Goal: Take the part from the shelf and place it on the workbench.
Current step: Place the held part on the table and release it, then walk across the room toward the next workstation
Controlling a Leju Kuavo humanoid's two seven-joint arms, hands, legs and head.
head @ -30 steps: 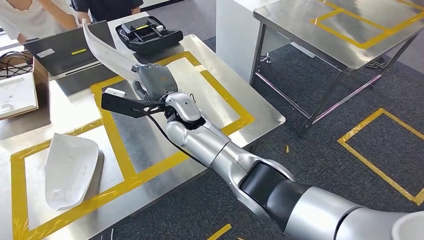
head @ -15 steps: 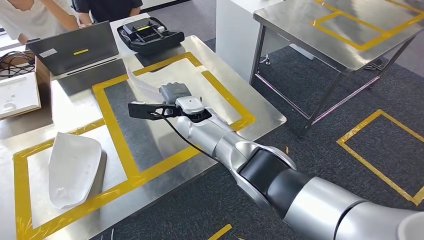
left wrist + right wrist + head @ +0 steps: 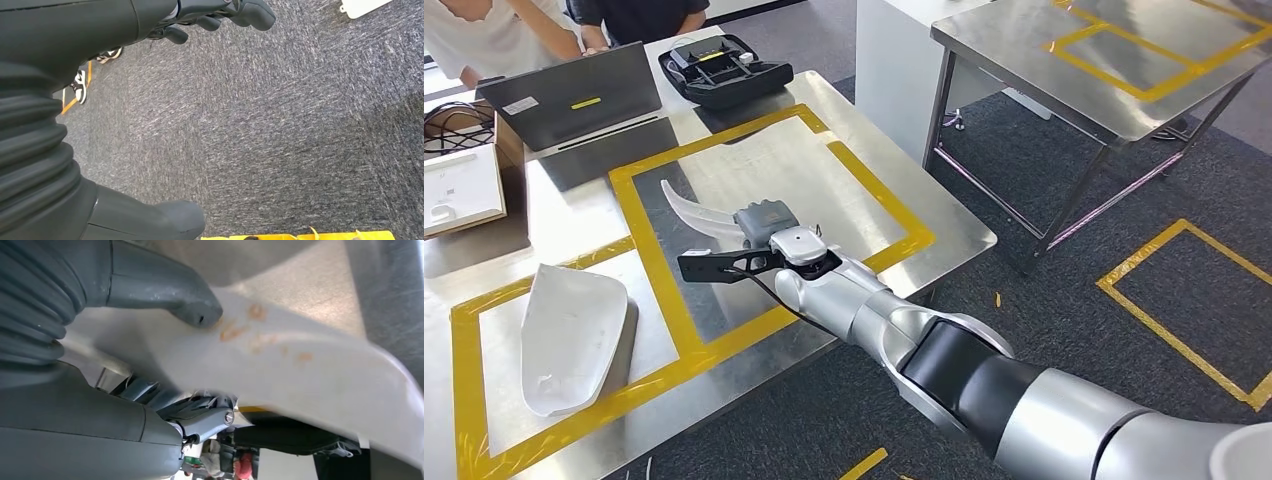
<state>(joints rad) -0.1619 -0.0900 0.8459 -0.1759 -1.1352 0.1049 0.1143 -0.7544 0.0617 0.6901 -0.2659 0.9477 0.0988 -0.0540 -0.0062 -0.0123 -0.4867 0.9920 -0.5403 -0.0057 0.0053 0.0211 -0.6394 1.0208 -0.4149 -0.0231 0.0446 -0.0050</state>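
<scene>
The white curved part (image 3: 689, 208) lay low over the steel worktop (image 3: 854, 160), inside the larger yellow-taped rectangle (image 3: 639, 215), gripped by the right hand (image 3: 759, 222). From the head view, the hand's grey back hid the end of the part that it held, and whether the part's free tip touched the metal could not be told. The right wrist view closed that gap in part: there the thick grey thumb (image 3: 165, 290) pressed on the part's pale face (image 3: 300, 370), which carried some orange smudges, with the darker fingers (image 3: 200, 412) curled against its other side. The far edge of the part ran out of that picture.

The right arm (image 3: 944, 370) reached out long and low from the lower right, wrist turned so the hand's back faced up.

The left hand (image 3: 220, 12) hung over grey carpet (image 3: 300, 125), its fingers loosely curled and apart, holding nothing.

A second white part (image 3: 569, 335) rested in the smaller taped rectangle, well apart from the first. Beyond it stood a grey laptop (image 3: 574, 100) and a black case (image 3: 722, 68), with two people cut off at the top edge.
</scene>
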